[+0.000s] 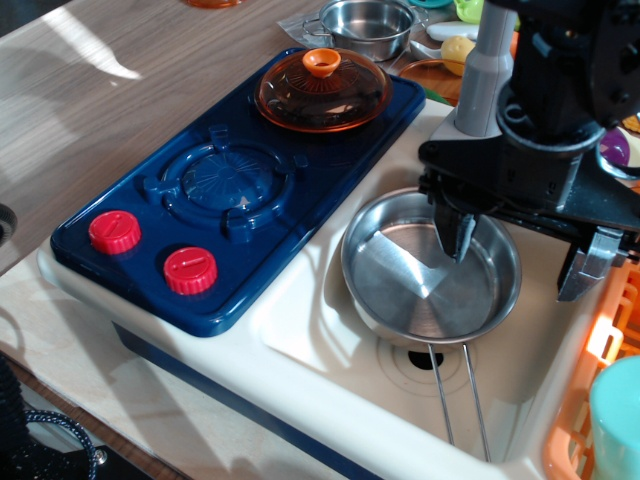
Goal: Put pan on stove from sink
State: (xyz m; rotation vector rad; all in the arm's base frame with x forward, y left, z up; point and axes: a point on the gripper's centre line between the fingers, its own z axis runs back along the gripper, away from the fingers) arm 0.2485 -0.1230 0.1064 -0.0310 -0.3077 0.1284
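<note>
The shiny steel pan (pixel 415 285) lies in the cream-white sink (pixel 310 330), its wire-loop handle (pixel 458 400) pointing toward the front. The dark blue stove (pixel 225 185) with two red knobs sits to the left. My black gripper (pixel 522 255) hangs open over the pan's right side. One fingertip (pixel 459 238) is above the pan's inside, the other (pixel 583 270) is outside its right rim. It holds nothing.
An orange glass lid (pixel 321 90) covers the stove's back burner. A small steel pot (pixel 367 24) stands behind it. An orange dish rack (pixel 600 370) with a teal cup (pixel 615 420) is at the right. Toy foods lie at the back right.
</note>
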